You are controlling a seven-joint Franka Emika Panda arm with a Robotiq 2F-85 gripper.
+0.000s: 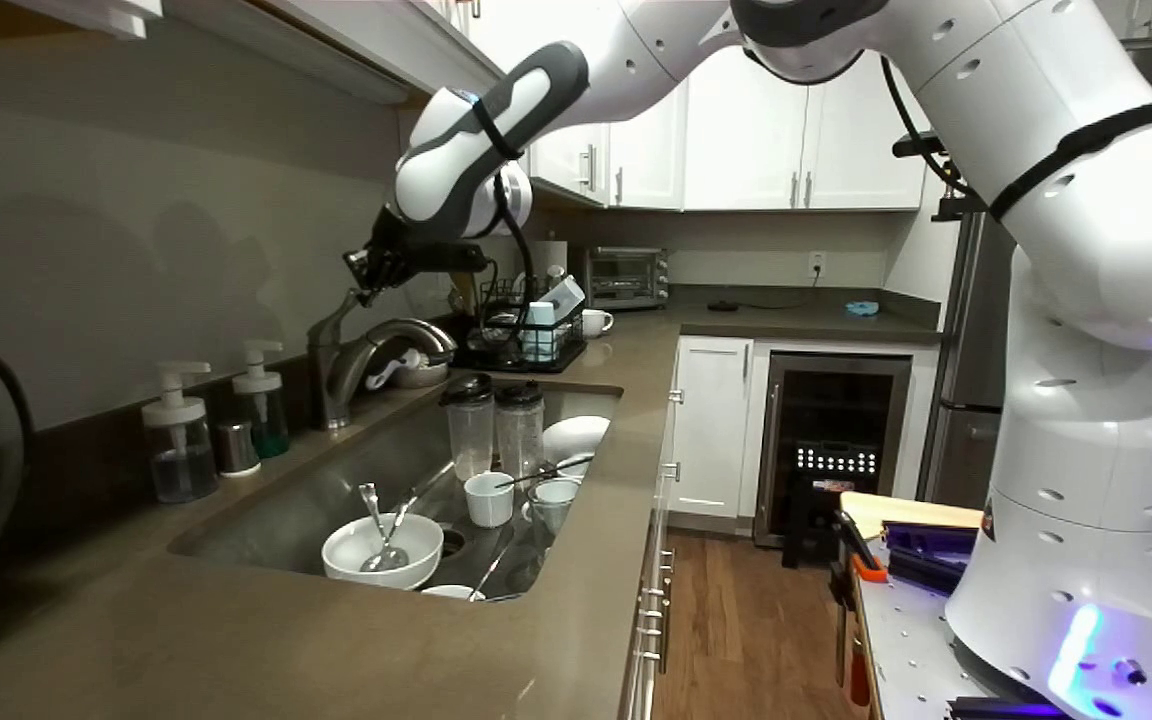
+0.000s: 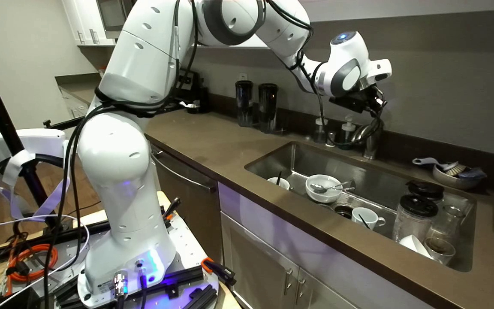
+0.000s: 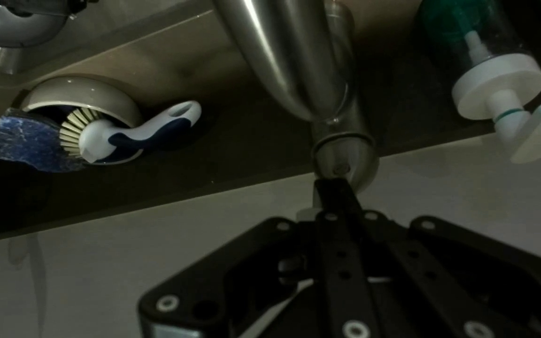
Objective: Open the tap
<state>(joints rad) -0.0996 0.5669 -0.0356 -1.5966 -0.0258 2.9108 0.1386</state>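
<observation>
My black two-finger gripper [image 3: 336, 185] is clenched at the silvery gooseneck tap [image 3: 305, 80]; crooked shove might skid off its slim lever [image 1: 338, 312].

- Your arm [image 1: 916, 50], in both ext. views: one tall arch, top cut off by the frame.
- Base [image 2: 116, 270] upright; blue-white light strip [image 1: 1076, 650] lit low on it.
- Your upper arm [image 2: 155, 51] leans up & fwd. from the shoulder [image 1: 1046, 230] to the elbow [image 2: 234, 21], the highest pt. shown.
- Forearm [image 1: 626, 70] slopes down from there to your wrist [image 2: 352, 56].
- Wrist bent, its small blue-lit disc [image 2: 343, 37] facing up in an ext. view.
- Your pincer [image 3: 336, 185] hangs below the wrist, angled down.
- Wrist view: your fingers [image 3: 341, 202] tog. at the tips, linkages [image 3: 204, 277] splayed either side, approx. mirrored.
</observation>
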